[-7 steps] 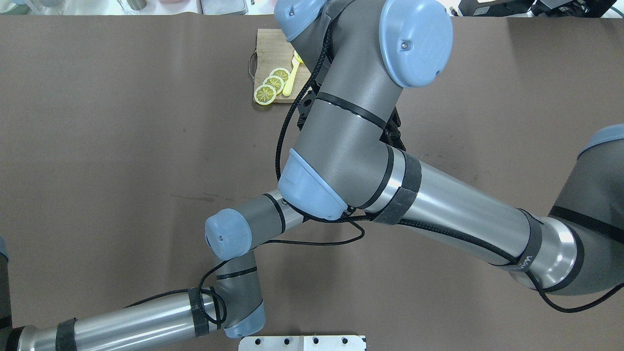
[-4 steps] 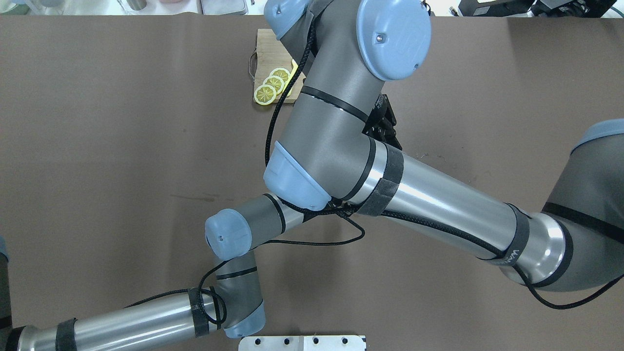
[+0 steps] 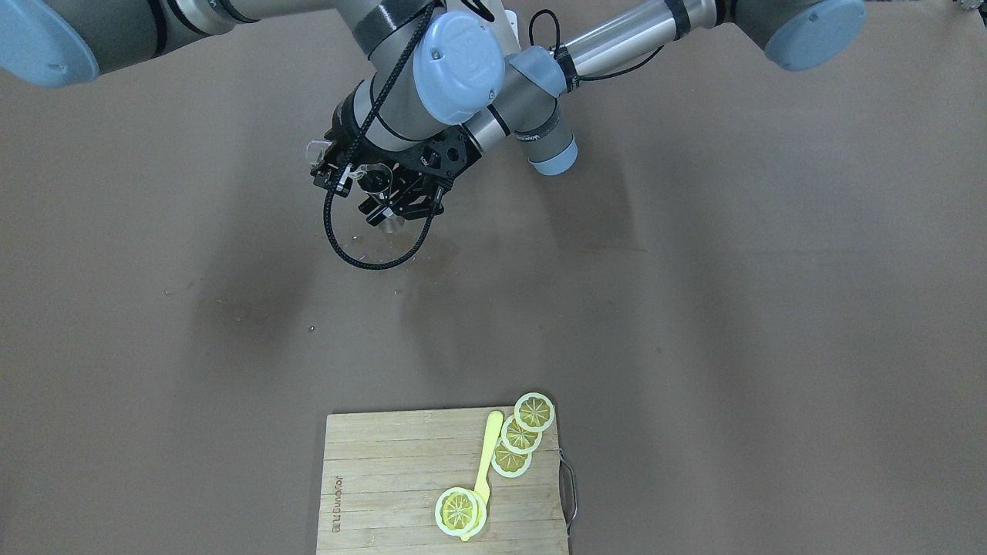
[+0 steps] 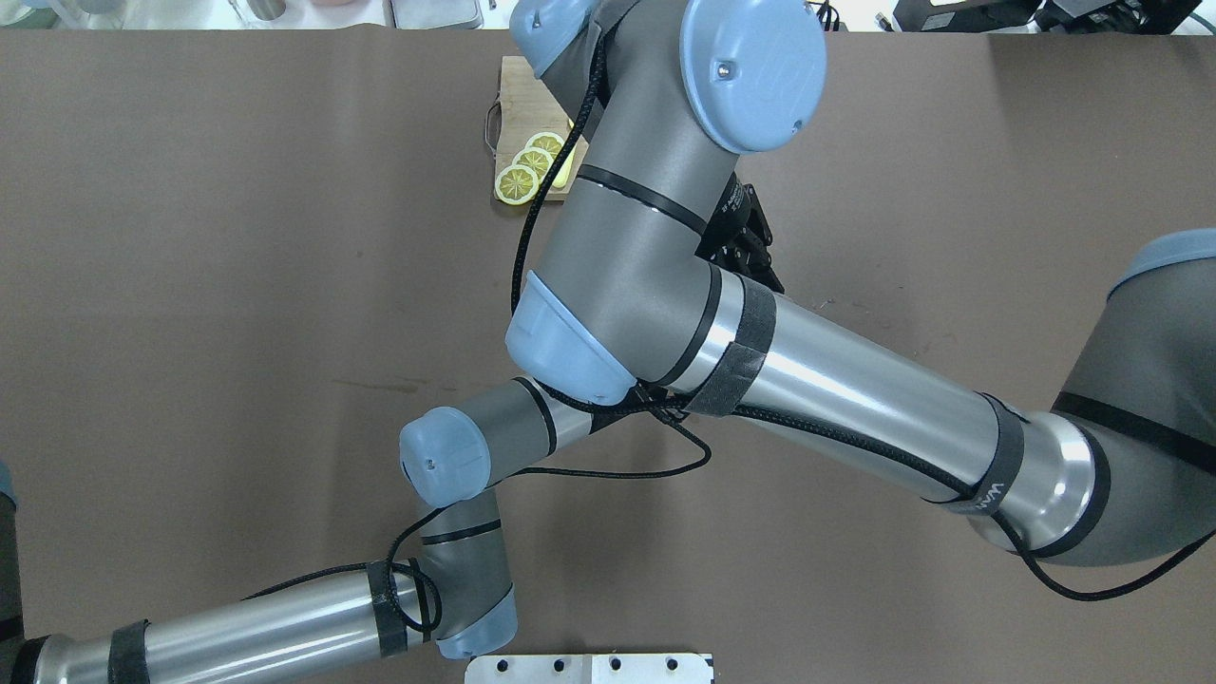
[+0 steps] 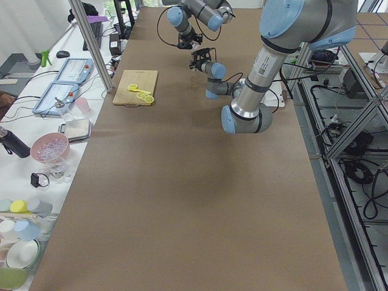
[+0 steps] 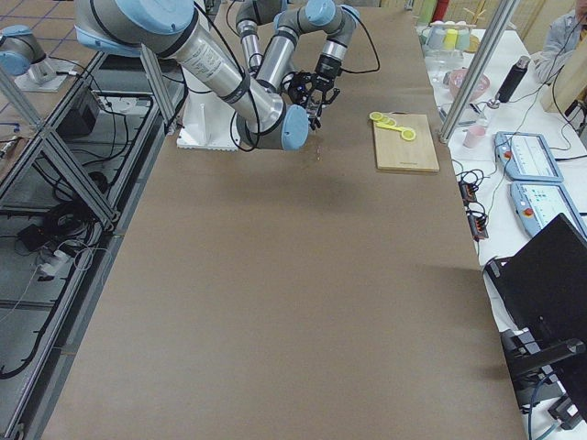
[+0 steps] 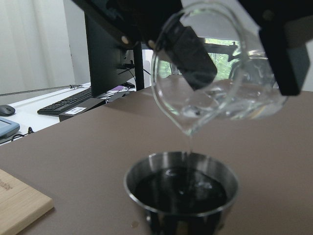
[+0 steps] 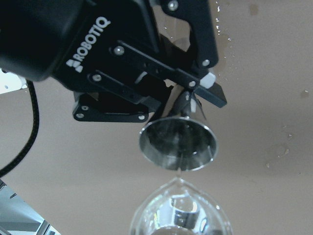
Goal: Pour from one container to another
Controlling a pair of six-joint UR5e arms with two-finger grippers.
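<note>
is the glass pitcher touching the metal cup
Apart. The left wrist view shows the spout of the glass pitcher above the metal cup, a gap crossed only by a thin stream.

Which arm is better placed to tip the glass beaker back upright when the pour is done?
Right. The right gripper holds the tilted glass beaker, spout over the metal cup; the left gripper is clamped on that cup.

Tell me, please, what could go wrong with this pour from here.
1. The stream from the glass beaker is thin, and its spout hangs clear above the metal cup. A small drift could send water past the rim. Droplets already lie on the table.
2. The cup already holds liquid and some remains in the beaker, so it may overflow if the tilt goes on.
</note>
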